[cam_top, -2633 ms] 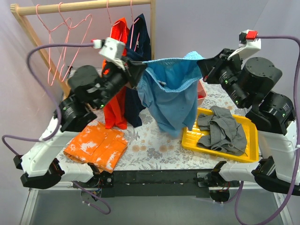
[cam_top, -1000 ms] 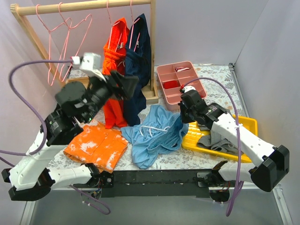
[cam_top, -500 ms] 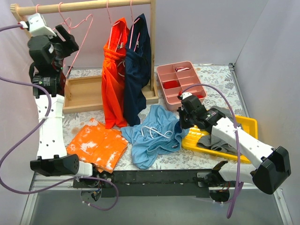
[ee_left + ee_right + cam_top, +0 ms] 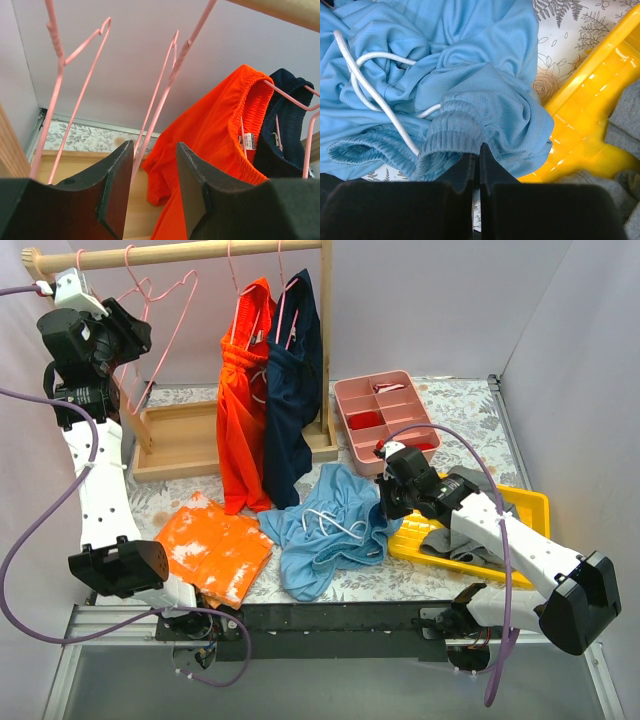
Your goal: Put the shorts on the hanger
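The sky-blue shorts point(image 4: 325, 530) lie crumpled on the table, white drawstring up, one edge over the yellow tray. My right gripper point(image 4: 385, 502) is shut on their gathered waistband; the right wrist view shows the shorts point(image 4: 470, 75) pinched at the gripper point(image 4: 479, 147). My left gripper point(image 4: 132, 332) is raised at the rack's left end, open, among the empty pink hangers point(image 4: 170, 325). In the left wrist view the gripper point(image 4: 155, 150) stands open, and a hanger wire point(image 4: 165, 95) runs down to the left fingertip; I cannot tell whether they touch.
Orange shorts point(image 4: 240, 410) and navy shorts point(image 4: 295, 380) hang on the wooden rail point(image 4: 200, 252). A folded orange cloth point(image 4: 210, 550) lies front left. A yellow tray point(image 4: 530, 505) holds grey cloth. A pink compartment tray point(image 4: 385, 415) stands behind. The rack's wooden base point(image 4: 185, 435) is at the back left.
Both grippers held the shorts stretched in the air; the left let go, the shorts dropped to the table, and the left arm swung up to the hangers.
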{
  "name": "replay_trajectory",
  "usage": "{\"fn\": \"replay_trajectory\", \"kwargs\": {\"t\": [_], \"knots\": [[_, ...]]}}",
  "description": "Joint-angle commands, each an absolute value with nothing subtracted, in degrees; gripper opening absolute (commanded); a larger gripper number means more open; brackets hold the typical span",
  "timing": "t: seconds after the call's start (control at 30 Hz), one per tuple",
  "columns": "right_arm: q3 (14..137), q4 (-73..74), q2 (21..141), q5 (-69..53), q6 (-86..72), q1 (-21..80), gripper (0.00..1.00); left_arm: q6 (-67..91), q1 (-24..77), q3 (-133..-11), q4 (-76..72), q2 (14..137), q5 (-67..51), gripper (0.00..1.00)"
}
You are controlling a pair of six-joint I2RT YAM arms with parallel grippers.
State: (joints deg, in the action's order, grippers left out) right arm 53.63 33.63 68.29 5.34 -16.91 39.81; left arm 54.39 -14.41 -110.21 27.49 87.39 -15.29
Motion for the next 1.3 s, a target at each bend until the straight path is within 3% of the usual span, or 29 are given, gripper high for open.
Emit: {"fn": "replay_trajectory", "kwargs": {"t": [0.0,0.53,0.6,0.7,0.73,1.03,1.27], "knots": [[52.9,31.9,67.3,3.9,-16.0,39.8,0.01,53.8,-14.6,-109.9,27.7,87.6,-18.5,0.37],[52.9,31.8,67.4,3.3,-15.9,39.8,0.01,51.4,-13.5,-104.9,26.4,88.7,-15.3,0.29],[53.0,31.8,67.5,3.3,-15.9,39.8,0.01,51.2,-13.0,-104.9,26.4,88.6,-14.7,0.22],[53.1,31.9,67.9,3.3,-15.9,39.8,0.01,51.0,-12.0,-105.8,26.2,88.2,-13.6,0.02],[53.2,31.9,68.1,3.2,-15.9,39.8,0.01,50.9,-11.7,-106.3,26.1,88.1,-13.1,0.00],[54.4,32.3,68.6,3.6,-16.0,39.8,0.01,49.5,-11.0,-114.9,28.7,88.0,-13.7,0.00],[54.8,32.9,68.5,3.8,-16.1,39.8,0.01,50.5,-10.8,-107.2,29.6,82.8,-15.7,0.00]]}}
